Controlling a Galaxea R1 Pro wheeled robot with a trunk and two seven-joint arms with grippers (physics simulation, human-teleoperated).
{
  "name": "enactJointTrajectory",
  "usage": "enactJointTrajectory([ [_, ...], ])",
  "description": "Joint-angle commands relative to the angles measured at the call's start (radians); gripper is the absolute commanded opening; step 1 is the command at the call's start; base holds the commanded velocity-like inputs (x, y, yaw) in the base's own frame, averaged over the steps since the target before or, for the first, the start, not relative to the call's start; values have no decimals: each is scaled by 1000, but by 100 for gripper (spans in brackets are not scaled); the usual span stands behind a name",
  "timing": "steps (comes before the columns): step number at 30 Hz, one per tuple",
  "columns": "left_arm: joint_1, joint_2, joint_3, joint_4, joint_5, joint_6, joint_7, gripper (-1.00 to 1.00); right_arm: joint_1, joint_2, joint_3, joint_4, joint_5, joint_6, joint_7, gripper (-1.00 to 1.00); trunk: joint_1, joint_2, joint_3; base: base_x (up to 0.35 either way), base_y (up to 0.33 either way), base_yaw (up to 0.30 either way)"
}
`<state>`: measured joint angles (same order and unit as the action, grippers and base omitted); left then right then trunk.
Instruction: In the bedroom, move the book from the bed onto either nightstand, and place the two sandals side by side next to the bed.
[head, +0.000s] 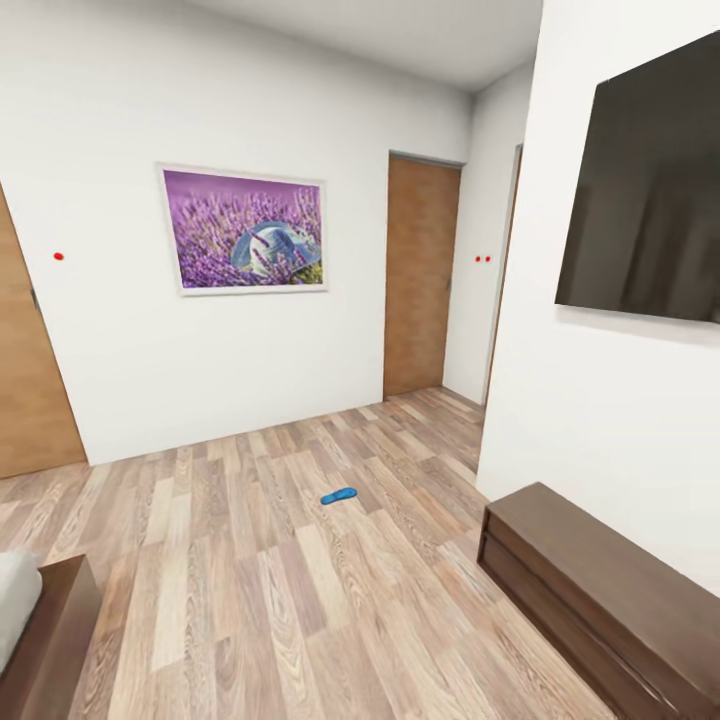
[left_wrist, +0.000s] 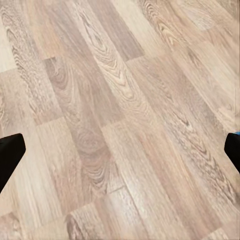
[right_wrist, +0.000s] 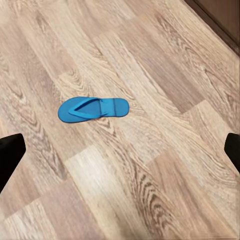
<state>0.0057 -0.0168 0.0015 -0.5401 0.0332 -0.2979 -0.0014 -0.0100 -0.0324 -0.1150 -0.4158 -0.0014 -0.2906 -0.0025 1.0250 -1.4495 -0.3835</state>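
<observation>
Right claw (right_wrist: 120, 150): fingers spread wide, holding nothing; its two dark fingertips (right_wrist: 10, 155) sit at opposite edges of the right wrist view with bare floor (right_wrist: 150, 200) between them. Left claw (left_wrist: 120, 155): likewise wide and empty, aimed at bare planks.

Position of the sandal (right_wrist: 93, 108): flat on the floor, strap side up, ahead of the right claw and well apart from it, offset toward one fingertip rather than centred in the gap.

Risks:
- The sole is thin and flat. A descent without alignment would likely strike the planks or push the sandal away instead of gripping it.
- The offset could cause one finger to land on the sole.

In the head view, the bed (head: 25, 620) corner lies nearest; the sandal (head: 339, 495) lies well beyond it on open floor, with the long low cabinet (head: 600, 590) well to its side. Past the sandal stand a brown door (head: 420, 280) and a framed lavender picture (head: 243, 230).
</observation>
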Motion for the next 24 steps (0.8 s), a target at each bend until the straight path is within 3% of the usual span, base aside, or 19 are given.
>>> enactJointTrajectory([
  [1, 0, 0, 0, -1, 3, -1, 0, 100, -1, 0, -1, 1, 0, -4, 0, 100, 0, -1, 0, 3, 3, -240],
  [13, 0, 0, 0, -1, 4, 0, 0, 100, -1, 0, -1, 1, 0, -3, -1, 100, 0, -1, 7, 106, 127, -236],
  [24, 0, 0, 0, -1, 4, -1, 0, 100, -1, 0, -1, 1, 0, -3, -1, 100, 0, -1, 12, 19, 21, -233],
])
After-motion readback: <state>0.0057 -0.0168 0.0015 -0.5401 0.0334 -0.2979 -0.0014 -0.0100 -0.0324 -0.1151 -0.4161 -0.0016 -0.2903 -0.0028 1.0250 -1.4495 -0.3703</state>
